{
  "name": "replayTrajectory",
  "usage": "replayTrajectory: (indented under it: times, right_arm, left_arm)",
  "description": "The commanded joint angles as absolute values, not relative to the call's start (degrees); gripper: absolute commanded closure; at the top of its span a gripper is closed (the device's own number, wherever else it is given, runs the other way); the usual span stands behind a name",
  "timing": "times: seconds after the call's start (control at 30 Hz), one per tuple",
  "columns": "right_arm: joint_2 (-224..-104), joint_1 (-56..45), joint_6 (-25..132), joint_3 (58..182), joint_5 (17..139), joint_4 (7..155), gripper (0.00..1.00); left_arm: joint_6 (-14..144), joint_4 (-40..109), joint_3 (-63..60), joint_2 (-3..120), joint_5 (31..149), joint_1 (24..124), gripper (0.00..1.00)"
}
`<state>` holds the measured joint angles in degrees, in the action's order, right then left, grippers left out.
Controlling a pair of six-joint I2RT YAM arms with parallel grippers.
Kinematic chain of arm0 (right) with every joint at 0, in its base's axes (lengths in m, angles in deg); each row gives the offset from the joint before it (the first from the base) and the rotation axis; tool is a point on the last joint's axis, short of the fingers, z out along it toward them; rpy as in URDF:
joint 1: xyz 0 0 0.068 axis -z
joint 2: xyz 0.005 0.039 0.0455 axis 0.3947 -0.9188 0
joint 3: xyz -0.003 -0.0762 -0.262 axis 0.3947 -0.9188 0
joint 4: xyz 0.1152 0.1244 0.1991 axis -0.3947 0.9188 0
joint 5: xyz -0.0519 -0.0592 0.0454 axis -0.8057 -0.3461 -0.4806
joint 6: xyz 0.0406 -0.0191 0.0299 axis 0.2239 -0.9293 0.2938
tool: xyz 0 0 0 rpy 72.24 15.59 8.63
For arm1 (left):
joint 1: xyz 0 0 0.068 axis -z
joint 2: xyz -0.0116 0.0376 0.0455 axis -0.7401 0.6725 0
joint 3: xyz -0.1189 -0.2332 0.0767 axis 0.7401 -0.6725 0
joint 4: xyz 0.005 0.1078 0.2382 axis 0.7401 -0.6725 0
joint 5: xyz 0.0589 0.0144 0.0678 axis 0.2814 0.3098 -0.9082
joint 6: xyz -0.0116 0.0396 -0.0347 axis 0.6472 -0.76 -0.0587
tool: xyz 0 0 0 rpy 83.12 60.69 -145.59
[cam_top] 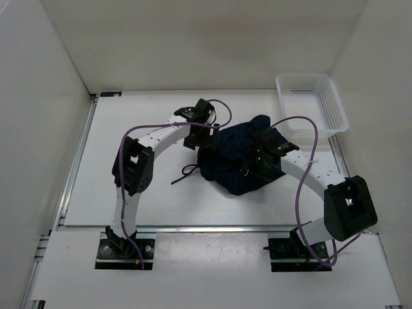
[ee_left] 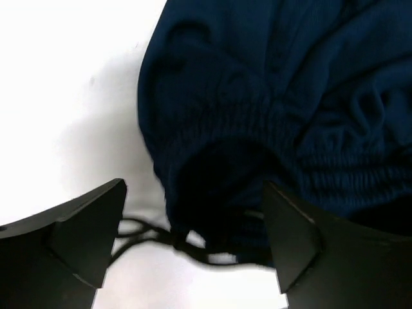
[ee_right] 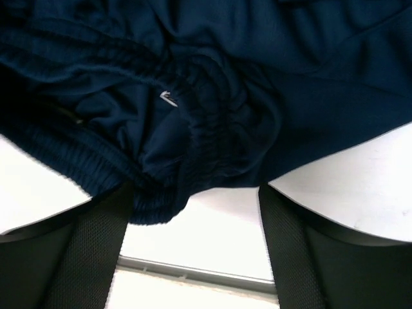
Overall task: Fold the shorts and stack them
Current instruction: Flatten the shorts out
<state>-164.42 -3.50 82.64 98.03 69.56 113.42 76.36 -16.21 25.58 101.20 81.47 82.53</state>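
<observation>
The dark navy shorts (cam_top: 238, 161) lie in a crumpled heap at the middle of the table. A black drawstring (cam_top: 187, 172) trails out at their left. My left gripper (cam_top: 196, 138) is open at the heap's left edge. In the left wrist view the gathered waistband (ee_left: 257, 129) and the drawstring (ee_left: 148, 237) lie between my spread fingers (ee_left: 84, 232). My right gripper (cam_top: 259, 158) is open over the right part of the heap. In the right wrist view the waistband (ee_right: 206, 129) bunches just ahead of the gripper (ee_right: 193, 232) and its edge overlaps the left finger (ee_right: 90, 251).
A white plastic mesh basket (cam_top: 328, 96) stands at the back right of the table. White walls enclose the table on three sides. A metal rail (cam_top: 212, 228) runs along the table's near edge, and shows in the right wrist view (ee_right: 193, 270).
</observation>
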Motion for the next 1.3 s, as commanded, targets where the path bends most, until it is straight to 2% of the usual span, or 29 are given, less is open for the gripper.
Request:
replayTrajectory:
  times: [0.0, 0.03, 0.07, 0.1, 0.17, 0.2, 0.27, 0.3, 0.37, 0.5, 0.53, 0.67, 0.8, 0.97, 1.03, 1.13, 1.27]
  right_arm:
    - [-166.61, -3.74, 86.60, 96.02, 69.90, 108.25, 0.26]
    - [-167.31, -4.26, 87.20, 96.02, 69.90, 108.24, 0.30]
    - [-168.63, -4.26, 87.21, 96.02, 69.20, 108.24, 0.34]
    - [-169.16, -4.26, 87.73, 96.71, 69.20, 108.24, 0.47]
    - [-169.17, -4.79, 88.43, 96.72, 69.20, 108.24, 0.66]
    - [-169.17, -4.79, 88.44, 97.33, 68.07, 108.85, 0.84]
    - [-168.38, -5.32, 88.44, 99.51, 67.27, 109.73, 0.97]
    - [-167.77, -5.32, 87.75, 100.84, 67.26, 111.13, 1.00]
    - [-167.76, -5.32, 86.08, 104.69, 66.65, 112.71, 1.00]
    - [-169.33, -5.93, 79.50, 120.41, 66.03, 117.54, 1.00]
    - [-170.47, -6.63, 78.26, 128.11, 65.42, 119.64, 1.00]
    - [-171.80, -8.30, 73.16, 145.61, 66.03, 123.26, 1.00]
    - [-169.53, -10.58, 69.55, 155.32, 69.10, 124.06, 1.00]
    - [-164.87, -17.00, 67.44, 157.80, 75.42, 121.87, 1.00]
    - [-163.46, -20.76, 66.91, 157.80, 76.32, 120.46, 1.00]
    - [-161.79, -25.26, 68.57, 156.14, 73.87, 119.84, 1.00]
    - [-156.18, -26.50, 78.65, 144.04, 68.15, 114.76, 1.00]
  left_arm:
    - [75.02, -16.43, 30.50, 104.20, 81.85, 82.90, 0.06]
    - [75.02, -16.43, 31.30, 105.00, 83.51, 82.90, 0.13]
    - [75.02, -16.43, 31.83, 106.14, 84.31, 82.90, 0.31]
    - [75.02, -16.43, 33.05, 106.15, 85.19, 82.90, 0.44]
    - [75.02, -16.43, 33.84, 106.85, 86.78, 82.90, 0.69]
    - [75.02, -16.43, 33.85, 106.85, 86.78, 82.90, 0.89]
    - [74.50, -17.92, 34.47, 106.15, 87.31, 82.38, 0.90]
    - [74.49, -17.93, 34.47, 104.15, 87.31, 81.24, 0.90]
    - [74.49, -18.45, 34.47, 100.98, 88.00, 79.31, 0.90]
    - [75.55, -18.98, 36.04, 89.39, 89.15, 72.10, 0.90]
    - [76.16, -19.50, 37.27, 84.23, 89.15, 68.70, 0.90]
    - [77.39, -19.51, 41.39, 73.56, 92.31, 61.29, 0.90]
    - [79.06, -20.64, 45.97, 65.03, 93.81, 56.36, 0.90]
    - [79.68, -21.18, 51.68, 55.37, 91.62, 53.37, 0.90]
    - [79.68, -21.18, 55.72, 55.35, 91.09, 53.37, 0.90]
    - [79.68, -21.18, 59.95, 58.06, 92.57, 53.37, 0.90]
    - [78.28, -20.66, 61.97, 67.37, 93.90, 55.20, 0.90]
